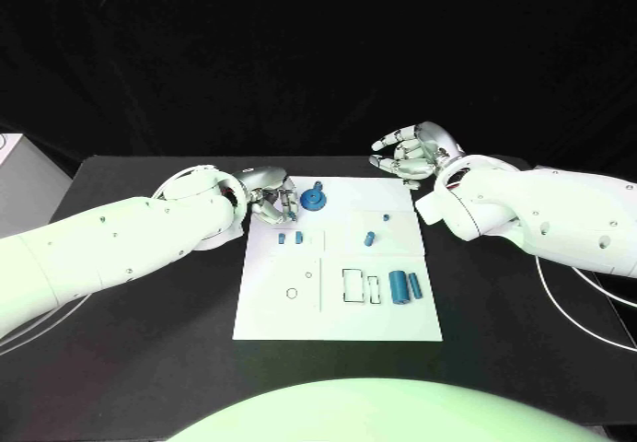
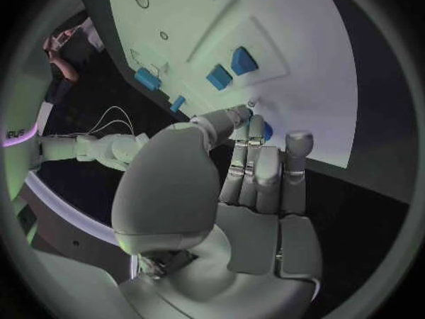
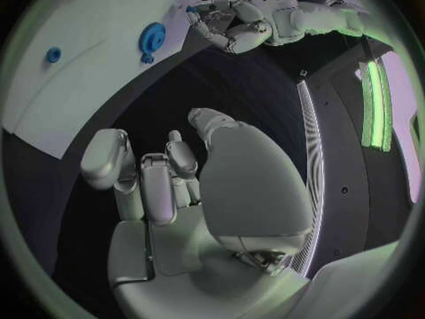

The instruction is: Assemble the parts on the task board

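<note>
While the black desk [image 1: 159, 304] carries everything, the white board [image 1: 272, 318] lies at its middle, its far left corner under the left hand [image 1: 271, 198] and its far right corner just beside the right hand [image 1: 418, 155]. Both white arms reach in from the sides. The left hand's fingers [image 2: 257, 170] are curled down over the board's edge, their tips at a blue part that they mostly hide; whether they pinch it or only touch it cannot be told. The right hand hovers off the board above the bare desk, its fingers [image 3: 142, 184] curled inward with nothing in them. Just beyond the left fingertips, toward the board's middle, stands a round blue knob [image 1: 313, 199], the largest part. Farther from both hands, at the board's near right, two blue cylinders [image 1: 405, 286] lie side by side next to two rectangular outlines. Nearer the left fingers sit two small blue blocks [image 1: 291, 238], and between the hands lie a blue peg [image 1: 369, 239] and a tiny blue stud [image 1: 387, 217].
</note>
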